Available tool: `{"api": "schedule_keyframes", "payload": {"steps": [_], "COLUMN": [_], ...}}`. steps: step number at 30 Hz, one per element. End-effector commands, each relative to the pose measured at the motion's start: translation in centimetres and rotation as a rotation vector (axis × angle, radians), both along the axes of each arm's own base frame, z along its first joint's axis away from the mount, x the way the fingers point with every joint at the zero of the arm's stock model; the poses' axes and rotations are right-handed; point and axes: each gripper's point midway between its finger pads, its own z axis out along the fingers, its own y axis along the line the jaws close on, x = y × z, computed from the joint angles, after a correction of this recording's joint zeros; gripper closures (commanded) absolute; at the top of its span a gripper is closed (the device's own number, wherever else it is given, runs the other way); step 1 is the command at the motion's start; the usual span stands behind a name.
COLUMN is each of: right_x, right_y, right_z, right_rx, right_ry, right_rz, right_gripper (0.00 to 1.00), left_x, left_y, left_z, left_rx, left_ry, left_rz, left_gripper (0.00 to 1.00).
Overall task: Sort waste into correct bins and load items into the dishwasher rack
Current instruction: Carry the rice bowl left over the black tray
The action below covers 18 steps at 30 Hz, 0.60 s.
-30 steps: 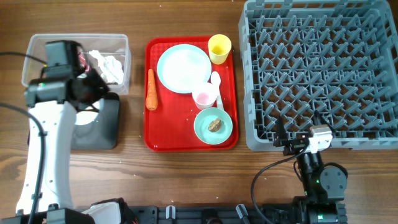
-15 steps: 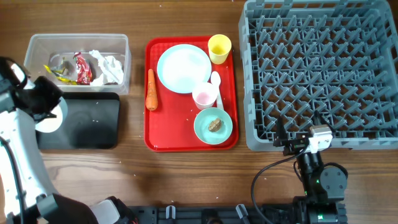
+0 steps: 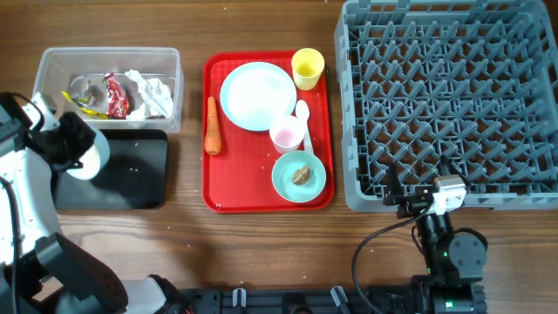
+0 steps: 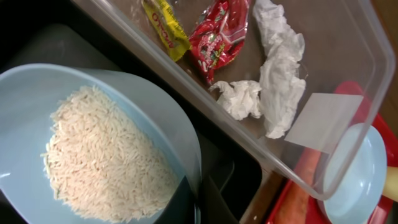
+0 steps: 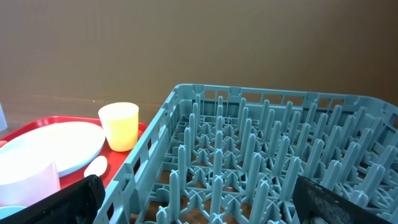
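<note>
My left gripper [image 4: 196,202] is shut on the rim of a pale blue-green bowl [image 4: 37,93] that holds white rice [image 4: 106,155]. From above, that bowl [image 3: 90,154] hangs over the left end of the black tray [image 3: 131,174]. The clear tub [image 3: 52,65] behind it holds a red wrapper [image 4: 217,34], a yellow wrapper [image 4: 163,25] and tissue [image 4: 277,68]. On the red tray [image 3: 214,196] lie a carrot [image 3: 212,125], plate [image 3: 257,96], yellow cup [image 3: 307,67], pink cup [image 3: 288,133], spoon [image 3: 302,112] and a second bowl [image 3: 286,185] with a brown lump [image 3: 302,175]. My right gripper [image 3: 418,202] stands open at the front edge of the grey rack [image 3: 449,105].
The rack [image 5: 261,162] fills the right wrist view, with the yellow cup [image 5: 121,126] and plate [image 5: 50,146] to its left. Bare wooden table runs along the front. The left arm [image 3: 26,201] crosses the table's left edge.
The left arm has swung left, away from over the tub, carrying the bowl of rice to the black tray's left end. The tub's contents are uncovered. The right arm has not moved.
</note>
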Motion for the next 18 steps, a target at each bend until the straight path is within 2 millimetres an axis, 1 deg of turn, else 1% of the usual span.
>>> {"api": "schedule_keyframes", "payload": {"steps": [1, 7, 10, 15, 16, 18], "right_x": [-0.1, -0.1, -0.1, -0.1, -0.1, -0.1], "right_y": [0.1, 0.1, 0.1, 0.1, 0.1, 0.2], "right_z": [0.2, 0.2, 0.2, 0.2, 0.2, 0.2], "right_rx": [-0.01, -0.01, -0.01, -0.01, -0.01, -0.01], "right_ry": [-0.011, -0.011, -0.011, -0.011, -0.011, -0.011], "right_rz": [0.011, 0.011, 0.011, 0.011, 0.011, 0.011], "right_gripper": [0.0, 0.0, 0.0, 0.01, 0.0, 0.0], "left_x": [-0.4, -0.8, -0.8, -1.1, -1.0, -0.6], "left_y": [0.3, 0.0, -0.2, -0.4, -0.6, -2.0], "left_z": [-1.4, -2.5, -2.5, -2.6, -2.6, -2.1], "left_rx": [0.001, -0.001, 0.017, 0.02, 0.019, -0.003], "left_ry": [0.01, 0.02, 0.012, 0.024, 0.017, -0.037], "left_rz": [0.03, 0.024, -0.026, -0.051, -0.072, -0.179], "left_gripper": [0.96, 0.96, 0.96, 0.96, 0.96, 0.96]}}
